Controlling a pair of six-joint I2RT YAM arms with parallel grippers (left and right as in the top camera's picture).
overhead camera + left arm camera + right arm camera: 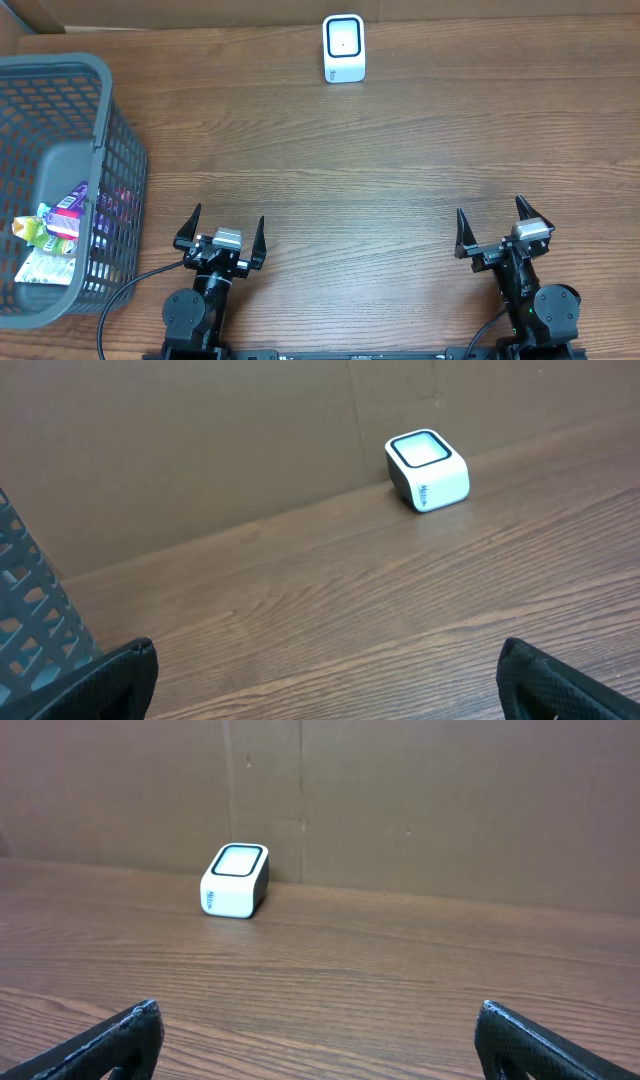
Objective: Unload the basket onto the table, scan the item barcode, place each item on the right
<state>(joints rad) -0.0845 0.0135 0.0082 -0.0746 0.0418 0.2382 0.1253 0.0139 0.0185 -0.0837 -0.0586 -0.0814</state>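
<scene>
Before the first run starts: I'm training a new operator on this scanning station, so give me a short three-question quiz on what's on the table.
1. True or false: the left tool and the right tool are both open and empty.
2. Where does the scanner stand? A: at the far edge of the table. B: between the two tools. C: at the near edge.
3. Fill in: the packets lie in the grey ____.

Key: 1 true. 2 A. 3 basket.
</scene>
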